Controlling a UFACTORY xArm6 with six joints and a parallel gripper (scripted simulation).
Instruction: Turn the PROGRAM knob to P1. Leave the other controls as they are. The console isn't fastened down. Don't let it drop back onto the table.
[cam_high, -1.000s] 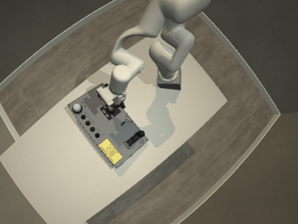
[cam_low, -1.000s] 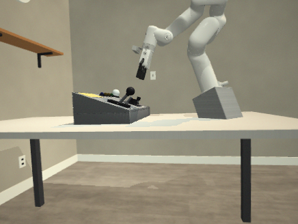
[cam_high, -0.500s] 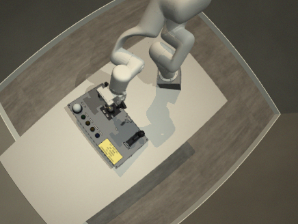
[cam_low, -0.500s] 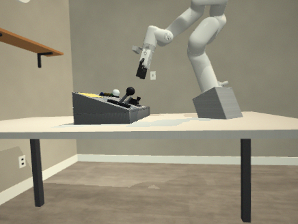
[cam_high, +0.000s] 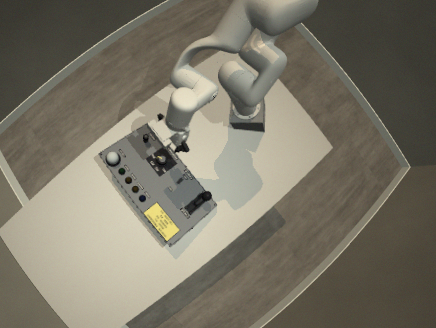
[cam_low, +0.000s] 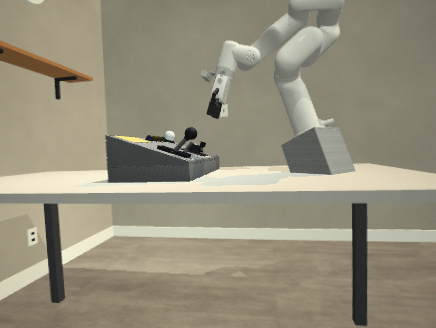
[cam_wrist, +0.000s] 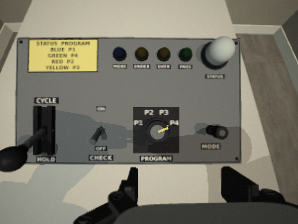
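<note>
The pale rectangular table (cam_low: 280, 187) on dark legs carries the white six-joint arm (cam_low: 295, 55) on its grey block pedestal (cam_low: 345, 160) and, well apart from that pedestal, the grey wedge-shaped console (cam_low: 145, 162) with a sloped face.

The dark two-finger jaws (cam_low: 216, 107) hang in the air above the console's low front edge, touching nothing. In the wrist view they stand spread wide with nothing between them, one finger (cam_wrist: 127, 187) at the left and one at the right of the lower frame.

On the console face, the black round PROGRAM knob (cam_wrist: 157, 132) sits low and right of centre, inside its black square plate. Its yellow pointer aims right, toward the P4 mark; P1 lies on the opposite, left side.

Other controls:
- white dome STATUS lamp (cam_wrist: 220, 51), top right corner
- black ball-ended CYCLE lever (cam_wrist: 15, 156), at the HOLD end of its slot
- small grey CHECK toggle (cam_wrist: 98, 134), tilted toward OFF
- small black MODE knob (cam_wrist: 218, 131), right of PROGRAM
- yellow legend label (cam_wrist: 62, 55), top left
</note>
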